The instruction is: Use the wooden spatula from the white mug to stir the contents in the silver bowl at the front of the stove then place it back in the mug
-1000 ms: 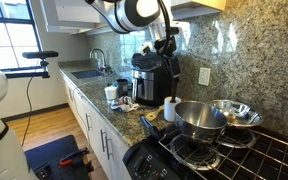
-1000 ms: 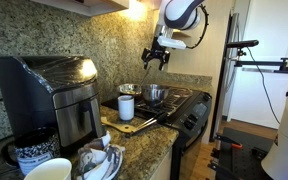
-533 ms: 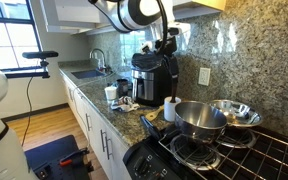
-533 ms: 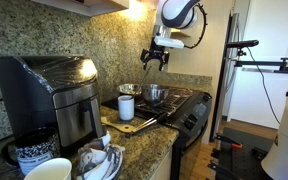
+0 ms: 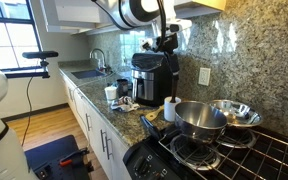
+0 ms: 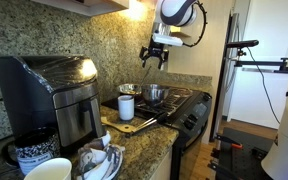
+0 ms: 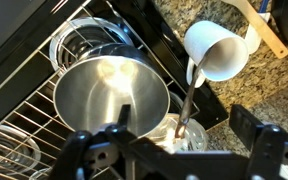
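The white mug (image 5: 171, 108) stands on the granite counter beside the stove (image 5: 234, 155); it also shows in an exterior view (image 6: 127, 107) and in the wrist view (image 7: 222, 50). The wooden spatula (image 7: 187, 100) is a thin brown stick that runs from the mug up towards my gripper (image 7: 182, 125). The jaws stand wide apart on either side of its upper end and do not close on it. In both exterior views my gripper (image 5: 167, 45) (image 6: 154, 60) hangs high above the mug. The deep silver bowl (image 7: 109, 95) (image 5: 199, 117) sits on the front grate.
A shallower shiny bowl (image 5: 236, 112) sits on a rear burner. A yellowish utensil (image 7: 259, 30) lies on the counter by the mug. A black air fryer (image 5: 149, 78) (image 6: 54, 95) stands behind it. A sink (image 5: 89, 72) and a small cup (image 5: 110, 93) lie further along.
My gripper has risen slightly above the mug. The mug, the spatula and the bowls have not moved.
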Robot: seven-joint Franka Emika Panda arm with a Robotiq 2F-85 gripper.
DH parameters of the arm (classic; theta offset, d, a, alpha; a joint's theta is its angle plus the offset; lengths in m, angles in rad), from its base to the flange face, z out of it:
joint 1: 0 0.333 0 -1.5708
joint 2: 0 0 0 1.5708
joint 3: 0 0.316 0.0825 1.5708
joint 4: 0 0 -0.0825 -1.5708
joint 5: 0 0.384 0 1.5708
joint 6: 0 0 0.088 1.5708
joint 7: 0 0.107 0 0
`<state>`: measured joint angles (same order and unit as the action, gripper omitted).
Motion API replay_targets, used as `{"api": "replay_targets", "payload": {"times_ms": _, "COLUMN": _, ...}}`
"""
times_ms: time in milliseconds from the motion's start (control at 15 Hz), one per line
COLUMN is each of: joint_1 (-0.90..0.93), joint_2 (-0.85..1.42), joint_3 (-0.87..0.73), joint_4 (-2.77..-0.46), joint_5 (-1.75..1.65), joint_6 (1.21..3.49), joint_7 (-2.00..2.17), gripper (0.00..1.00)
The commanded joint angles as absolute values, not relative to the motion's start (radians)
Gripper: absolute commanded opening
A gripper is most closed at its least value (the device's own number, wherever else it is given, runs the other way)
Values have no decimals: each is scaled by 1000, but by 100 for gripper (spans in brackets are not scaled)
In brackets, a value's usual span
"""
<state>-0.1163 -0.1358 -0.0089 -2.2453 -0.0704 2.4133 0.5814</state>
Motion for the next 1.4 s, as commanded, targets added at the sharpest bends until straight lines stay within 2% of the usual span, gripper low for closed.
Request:
{"api": "replay_targets", "payload": {"times_ms": 0, "joint_1": -112, "joint_2": -127, "joint_3": -1, "joint_4": -2223, "joint_5": -93, "joint_6": 2378, "joint_7": 631, "gripper": 100}}
{"api": "replay_targets", "payload": {"times_ms": 533, "joint_1": -103, "joint_2": -133, "joint_3": -1, "joint_4": -2233, "joint_5": -91, "joint_6": 2382, "joint_7": 641, "gripper": 100}}
{"api": "replay_targets", "payload": {"times_ms": 667, "joint_1": -102, "joint_2": -134, "joint_3": 0, "joint_4": -2234, "joint_5": -93, "joint_6": 2383, "joint_7": 639, "gripper": 76}}
{"api": "replay_targets", "payload": {"times_ms": 733, "joint_1": -102, "joint_2": -135, "joint_3": 0, "joint_4": -2236, "joint_5": -93, "joint_6": 2383, "joint_7": 639, "gripper": 76}}
{"api": "replay_targets", "payload": {"times_ms": 800, "joint_1": -102, "joint_2": -136, "joint_3": -1, "joint_4": -2236, "joint_5": -93, "joint_6": 2384, "joint_7": 637, "gripper": 59}}
{"api": "replay_targets", "payload": {"times_ms": 867, "joint_1": -102, "joint_2": -136, "joint_3": -1, "joint_4": -2237, "joint_5": -93, "joint_6": 2385, "joint_7": 637, "gripper": 52}}
{"api": "replay_targets", "payload": {"times_ms": 933, "joint_1": -102, "joint_2": -136, "joint_3": -1, "joint_4": -2237, "joint_5": -94, "joint_6": 2384, "joint_7": 638, "gripper": 52}}
{"api": "replay_targets", "payload": {"times_ms": 1333, "joint_1": -98, "joint_2": -138, "joint_3": 3, "joint_4": -2243, "joint_5": -104, "joint_6": 2392, "joint_7": 637, "gripper": 6}}
